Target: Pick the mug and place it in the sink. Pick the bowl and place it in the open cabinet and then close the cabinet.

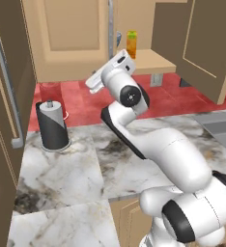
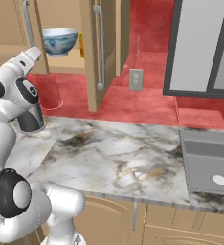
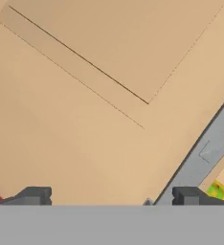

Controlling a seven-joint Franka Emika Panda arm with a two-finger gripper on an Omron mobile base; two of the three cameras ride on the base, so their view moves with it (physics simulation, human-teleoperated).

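Pushing on from here could go wrong: the gripper (image 3: 112, 196), open and empty, faces the left cabinet door (image 3: 85, 95) right beside its handle (image 3: 205, 148), and a fingertip could snag the bar or skid off the panel. The arm rises from the near counter (image 1: 62, 169), bent up to the cabinet (image 2: 104, 48). Farther in, the bowl (image 2: 59, 41) sits on the shelf, so closing the doors seems to remain.
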